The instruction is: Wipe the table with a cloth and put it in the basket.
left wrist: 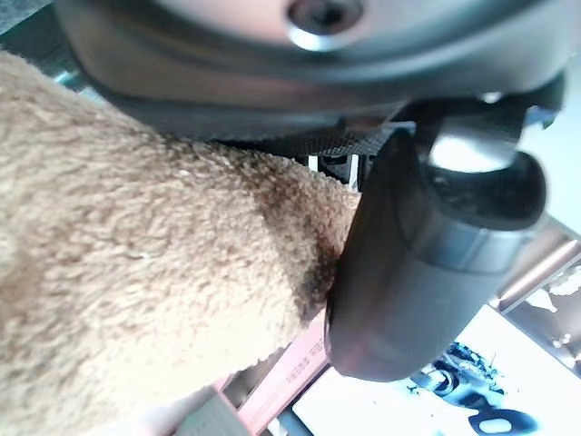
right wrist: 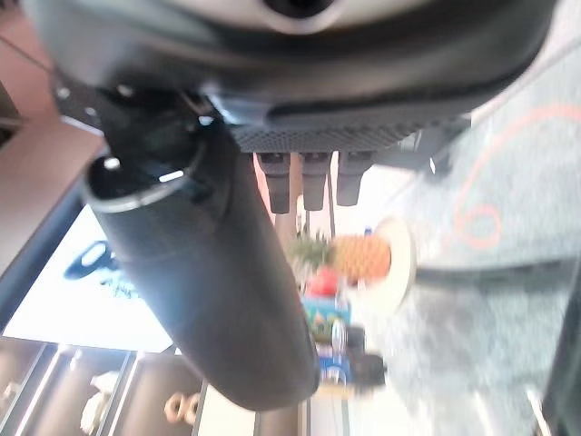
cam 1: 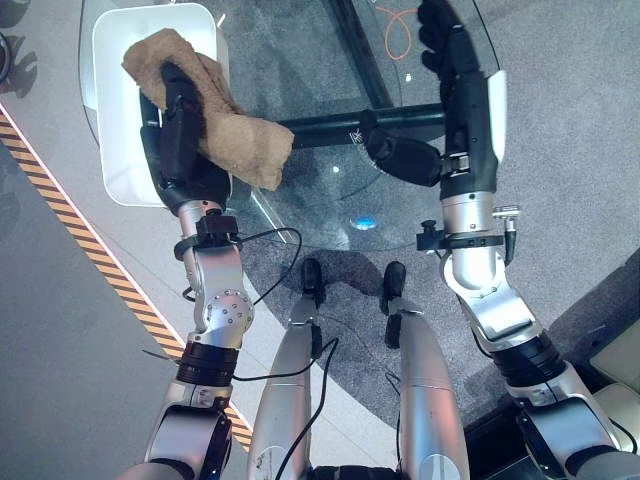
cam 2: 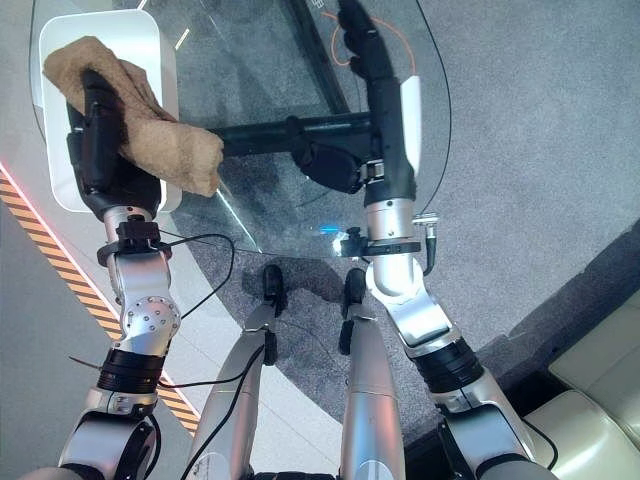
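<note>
Gripped between the left robot hand's thumb and fingers, a tan cloth [cam 1: 235, 135] is held above the white basket [cam 1: 115, 150], which sits at the left edge of the glass bench [cam 1: 300, 80]. The cloth's lower end hangs past the basket's right rim, over the glass. In the left wrist view the thumb [left wrist: 418, 272] is pressed against the cloth, pinching it. The right robot hand [cam 1: 445, 50] is extended over the bench's right side, fingers straight and holding nothing.
</note>
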Tool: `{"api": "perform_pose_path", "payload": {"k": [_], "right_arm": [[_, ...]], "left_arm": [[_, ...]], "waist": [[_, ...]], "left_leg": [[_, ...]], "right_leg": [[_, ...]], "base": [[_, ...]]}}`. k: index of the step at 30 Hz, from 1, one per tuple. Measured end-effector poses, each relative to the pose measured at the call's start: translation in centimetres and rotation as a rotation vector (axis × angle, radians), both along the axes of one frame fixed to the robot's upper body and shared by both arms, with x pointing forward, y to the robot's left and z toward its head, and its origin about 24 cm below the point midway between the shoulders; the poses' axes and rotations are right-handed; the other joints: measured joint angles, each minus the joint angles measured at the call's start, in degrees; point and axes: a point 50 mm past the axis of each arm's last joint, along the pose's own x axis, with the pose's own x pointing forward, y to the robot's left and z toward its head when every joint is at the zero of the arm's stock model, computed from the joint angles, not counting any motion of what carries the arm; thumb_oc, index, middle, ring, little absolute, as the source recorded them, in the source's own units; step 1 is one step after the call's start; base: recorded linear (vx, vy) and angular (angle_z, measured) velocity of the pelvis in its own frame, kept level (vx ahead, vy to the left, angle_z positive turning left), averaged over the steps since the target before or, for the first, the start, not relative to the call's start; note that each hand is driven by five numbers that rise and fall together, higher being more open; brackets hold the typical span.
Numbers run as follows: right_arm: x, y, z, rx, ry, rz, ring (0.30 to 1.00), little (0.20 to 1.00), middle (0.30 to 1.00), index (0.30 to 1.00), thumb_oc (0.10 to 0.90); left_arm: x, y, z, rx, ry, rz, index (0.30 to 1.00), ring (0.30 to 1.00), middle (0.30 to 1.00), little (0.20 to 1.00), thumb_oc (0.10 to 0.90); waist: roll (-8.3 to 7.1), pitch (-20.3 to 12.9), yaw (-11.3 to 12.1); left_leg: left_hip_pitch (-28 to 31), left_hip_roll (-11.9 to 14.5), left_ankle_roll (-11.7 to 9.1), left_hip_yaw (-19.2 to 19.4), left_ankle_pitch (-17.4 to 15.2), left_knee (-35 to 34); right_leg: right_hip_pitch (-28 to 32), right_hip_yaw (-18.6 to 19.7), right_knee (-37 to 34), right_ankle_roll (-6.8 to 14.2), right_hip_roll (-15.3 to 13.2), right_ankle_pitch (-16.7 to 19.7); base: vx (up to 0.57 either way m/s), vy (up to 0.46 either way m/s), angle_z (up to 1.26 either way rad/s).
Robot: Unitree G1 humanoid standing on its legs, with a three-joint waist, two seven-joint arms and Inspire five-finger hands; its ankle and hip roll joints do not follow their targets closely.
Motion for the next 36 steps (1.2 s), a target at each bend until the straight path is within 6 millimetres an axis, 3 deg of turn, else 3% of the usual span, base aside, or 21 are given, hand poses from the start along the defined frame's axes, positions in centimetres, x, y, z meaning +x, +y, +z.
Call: {"api": "perform_pose_path", "payload": {"k": [11, 22, 30, 36], "right_arm": [[1.2, -1.4, -1.6, 0.044, 0.047, -0.102, 0.9, 0.9, 0.9, 0.9, 0.8], [3.4, -7.2, -5.4, 0.122, 0.192, -0.426, 0.9, 0.9, 0.9, 0.9, 0.8], [4.3, -11.3, -7.8, 0.182, 0.304, -0.59, 0.9, 0.9, 0.9, 0.9, 0.8], [4.3, -13.5, -10.3, 0.221, 0.394, -0.68, 0.9, 0.9, 0.9, 0.9, 0.8]], "left_arm": [[0.1, 1.4, -0.2, 0.071, 0.044, 0.121, 0.3, 0.3, 0.3, 0.2, 0.1], [0.9, 4.5, -1.1, 0.107, 0.139, 0.273, 0.3, 0.3, 0.3, 0.2, 0.1], [1.9, 6.6, 0.6, 0.196, 0.182, 0.415, 0.3, 0.3, 0.3, 0.2, 0.1], [2.5, 9.5, 2.9, 0.226, 0.223, 0.558, 0.3, 0.3, 0.3, 0.2, 0.1]], "waist": [[-0.05, 0.0, -0.4], [-0.04, 0.0, -1.1], [-0.03, 0.0, -1.1], [-0.03, 0.0, -1.2]], "left_leg": [[0.6, 0.0, 0.2, 0.5, -0.1, 0.0], [0.5, 0.2, 0.4, 1.2, -0.5, -0.1], [0.5, 0.4, 0.2, 1.4, -0.7, -0.2], [0.1, 0.7, 0.1, 1.7, -0.8, -0.4]], "right_leg": [[0.4, 0.6, -0.1, 0.1, 0.1, 0.1], [0.2, 1.3, -0.9, 0.3, 0.3, 0.2], [0.1, 1.3, -1.0, 0.2, 0.6, 0.3], [-0.5, 1.6, -1.2, 0.2, 0.9, 0.4]], "base": [[0.0, 0.0, 0.0], [0.0, 0.015, -0.03], [0.0, 0.0, 0.0], [0.0, 0.007, -0.02]]}}
